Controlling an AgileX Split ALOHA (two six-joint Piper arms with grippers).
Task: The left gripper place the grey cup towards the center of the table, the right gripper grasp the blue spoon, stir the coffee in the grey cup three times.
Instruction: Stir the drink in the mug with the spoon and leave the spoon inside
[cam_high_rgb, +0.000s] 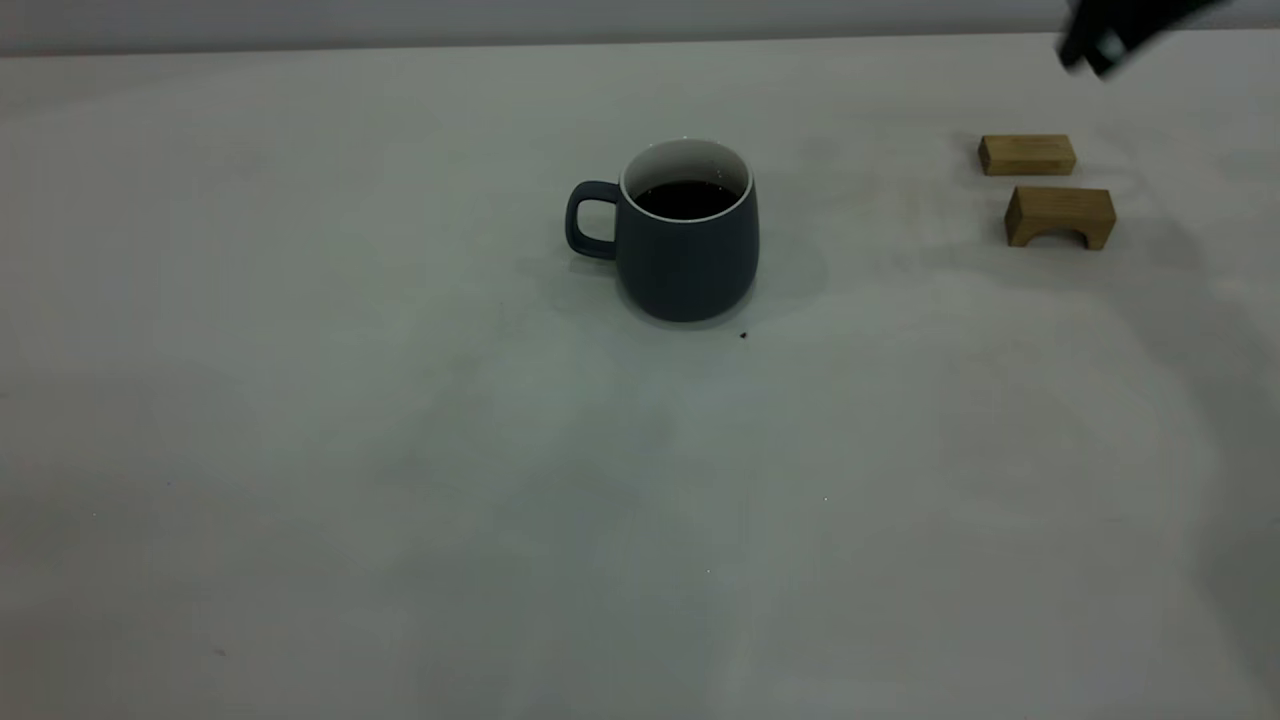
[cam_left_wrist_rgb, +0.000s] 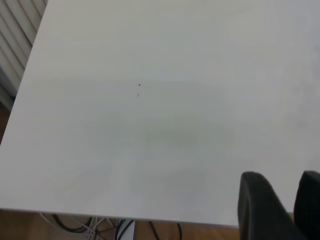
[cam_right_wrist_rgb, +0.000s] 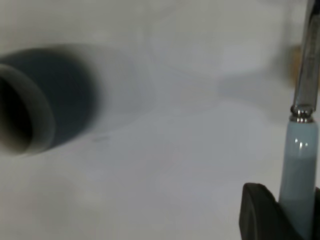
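The grey cup (cam_high_rgb: 690, 260) stands upright near the middle of the table (cam_high_rgb: 400, 450), its handle pointing left. The coffee (cam_high_rgb: 685, 198) inside is dark. My right gripper (cam_high_rgb: 1100, 45) hangs above the far right corner, well away from the cup. In the right wrist view this gripper (cam_right_wrist_rgb: 285, 192) is shut on the pale handle of the blue spoon (cam_right_wrist_rgb: 297, 165). The spoon's metal neck points away from the fingers, and the cup (cam_right_wrist_rgb: 55, 95) is blurred far off to the side. My left gripper (cam_left_wrist_rgb: 282, 182) is out of the exterior view. It is partly open and empty over a bare table edge.
Two small wooden blocks lie at the right rear of the table, a flat one (cam_high_rgb: 1027, 155) and an arched one (cam_high_rgb: 1060, 215), below the right gripper. A dark speck (cam_high_rgb: 743, 335) lies in front of the cup. Floor and cables (cam_left_wrist_rgb: 100, 227) show past the table edge.
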